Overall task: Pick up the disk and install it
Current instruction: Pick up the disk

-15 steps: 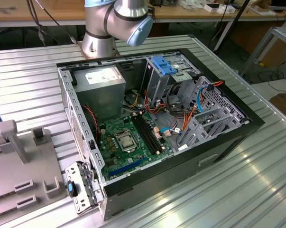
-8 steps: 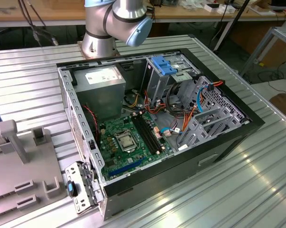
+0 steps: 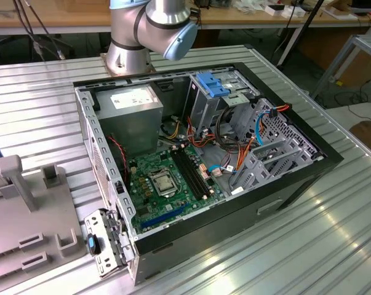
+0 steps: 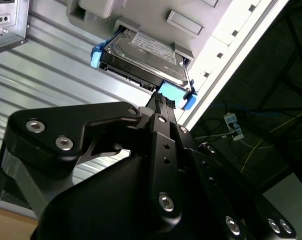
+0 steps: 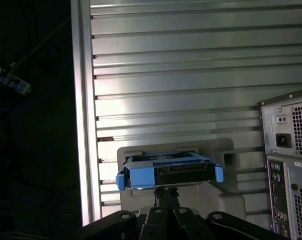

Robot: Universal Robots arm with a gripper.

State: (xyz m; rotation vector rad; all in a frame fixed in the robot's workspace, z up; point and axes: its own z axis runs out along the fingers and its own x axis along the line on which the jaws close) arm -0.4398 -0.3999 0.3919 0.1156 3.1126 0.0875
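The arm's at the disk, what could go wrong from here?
The gripper is at the narrow blue end of the disk, so it might tilt leaving its grey holder. The holder sits beside the table edge; a slip could drop it off. Cables crowd the computer case and could snag.

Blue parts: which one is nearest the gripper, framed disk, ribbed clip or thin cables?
The framed disk on the grey holder; the gripper is at its edge. The clip and cables sit inside the case.

The ribbed aluminium table [image 5: 181, 65] carries a grey holder block [image 5: 231, 200] directly ahead of the gripper's [image 4: 160, 104] jaws, and an open computer case [image 3: 296, 187] off to one side of them.
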